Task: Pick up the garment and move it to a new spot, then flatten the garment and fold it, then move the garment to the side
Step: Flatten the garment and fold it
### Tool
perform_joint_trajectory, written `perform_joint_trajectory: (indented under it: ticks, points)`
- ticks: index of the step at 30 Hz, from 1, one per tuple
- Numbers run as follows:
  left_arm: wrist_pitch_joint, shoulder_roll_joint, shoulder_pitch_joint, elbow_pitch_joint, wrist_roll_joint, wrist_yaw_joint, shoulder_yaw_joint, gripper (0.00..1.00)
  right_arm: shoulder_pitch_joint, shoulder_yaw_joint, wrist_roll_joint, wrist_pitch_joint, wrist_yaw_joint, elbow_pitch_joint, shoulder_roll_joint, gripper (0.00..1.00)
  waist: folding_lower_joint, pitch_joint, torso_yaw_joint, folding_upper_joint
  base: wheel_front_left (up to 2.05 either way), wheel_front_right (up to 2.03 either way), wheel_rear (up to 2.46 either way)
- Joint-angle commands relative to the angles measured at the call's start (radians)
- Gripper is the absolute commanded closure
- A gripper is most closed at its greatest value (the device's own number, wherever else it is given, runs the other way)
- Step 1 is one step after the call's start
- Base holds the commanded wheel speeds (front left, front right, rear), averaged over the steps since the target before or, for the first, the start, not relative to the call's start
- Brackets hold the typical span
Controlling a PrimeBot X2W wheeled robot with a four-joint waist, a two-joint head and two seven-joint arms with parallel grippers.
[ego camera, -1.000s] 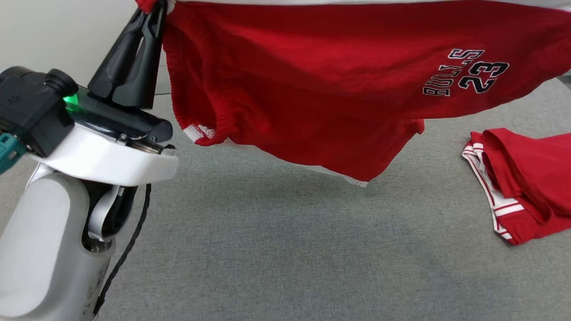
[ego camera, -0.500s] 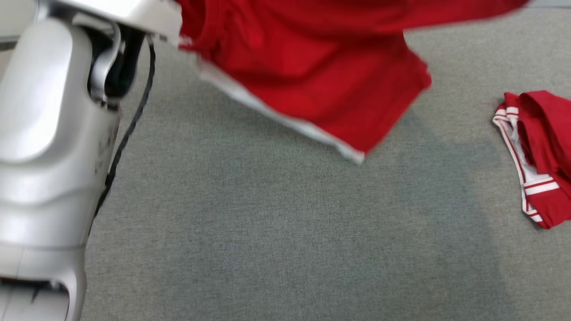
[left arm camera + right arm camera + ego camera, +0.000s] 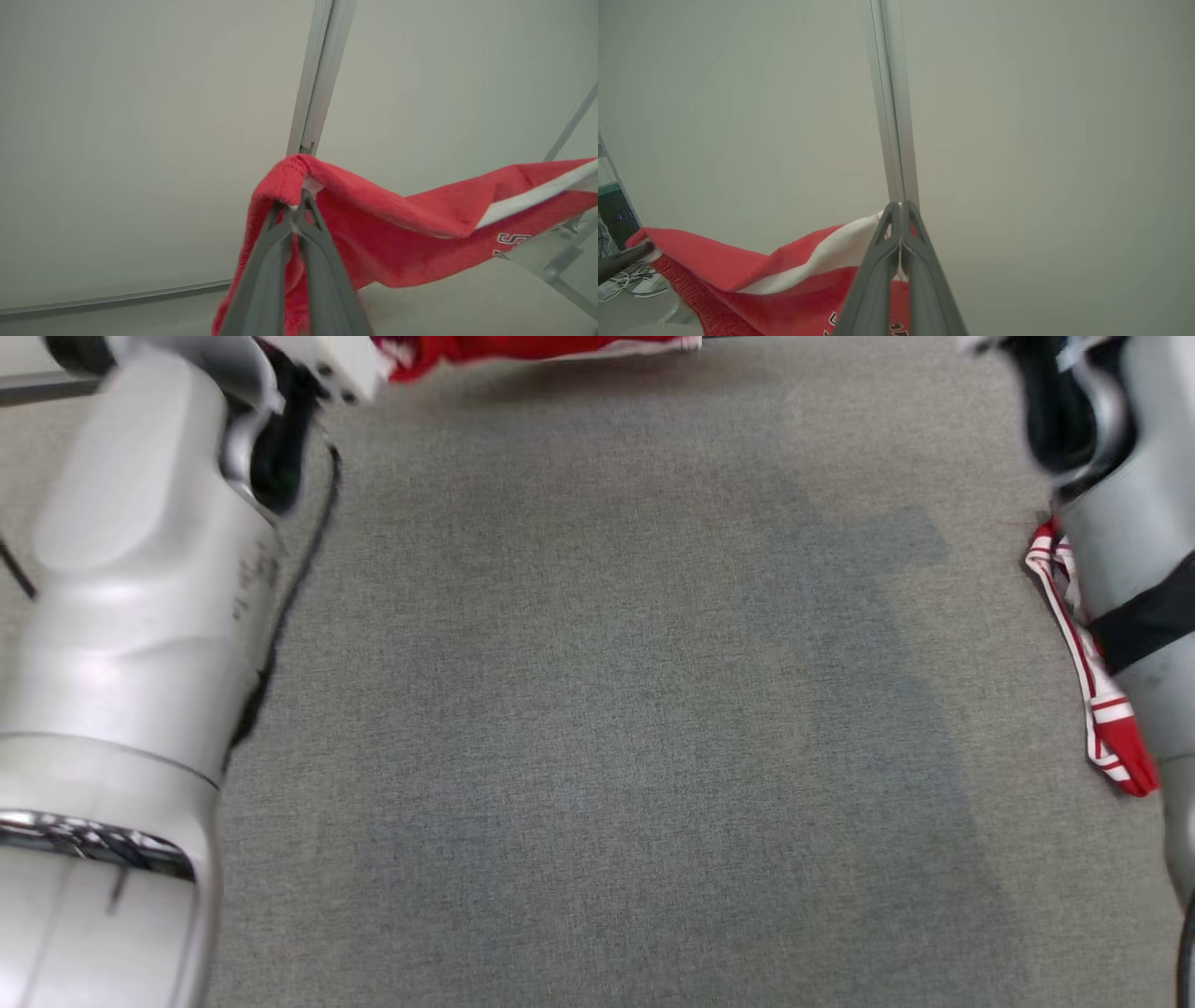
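The garment is red with white trim and dark lettering. Its lower hem (image 3: 523, 347) shows as a thin strip at the top edge of the head view. In the left wrist view my left gripper (image 3: 295, 209) is shut on a red ribbed corner of the garment (image 3: 397, 224), which stretches away to the right. In the right wrist view my right gripper (image 3: 901, 210) is shut on the opposite corner of the garment (image 3: 775, 275), by a white stripe. The cloth hangs taut between both grippers, lifted off the grey surface (image 3: 597, 709).
A second red garment with white stripes (image 3: 1097, 709) lies at the right edge of the grey surface, partly behind my right forearm (image 3: 1130, 551). My left forearm (image 3: 140, 597) fills the left side. A pale wall with a metal post (image 3: 317, 74) stands ahead.
Both grippers have carried the garment forward, so it has slid up to the top edge of the picture. My pale right forearm has come into view. Both grips stay shut.
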Motion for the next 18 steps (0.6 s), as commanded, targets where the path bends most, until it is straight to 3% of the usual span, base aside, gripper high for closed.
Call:
perform_joint_trajectory:
  ticks: [1, 10, 16, 18]
  points:
    - [0.020, -0.008, 0.042, 0.024, -0.036, -0.001, -0.016, 1.00, 0.040, 0.030, 0.023, -0.006, 0.000, 0.035, 0.002, 1.00, 0.0000, 0.012, 0.003, 0.0000, 0.00, 0.00, 0.00]
    - [0.017, -0.029, 0.289, 0.067, -0.185, -0.001, -0.127, 1.00, 0.293, 0.155, 0.183, -0.086, 0.000, 0.136, 0.001, 1.00, 0.0000, 0.009, 0.023, 0.0000, 0.00, 0.00, 0.00]
    - [-0.070, -0.009, 0.487, 0.029, -0.237, -0.001, -0.193, 1.00, 0.531, 0.180, 0.259, -0.119, 0.000, 0.058, -0.032, 1.00, 0.0000, -0.047, 0.018, 0.0000, 0.00, 0.00, 0.00]
    - [-0.084, 0.002, 0.551, -0.001, -0.255, -0.002, -0.211, 1.00, 0.602, 0.146, 0.253, -0.120, 0.000, -0.007, -0.055, 1.00, 0.0000, -0.064, 0.014, 0.0000, 0.00, 0.00, 0.00]
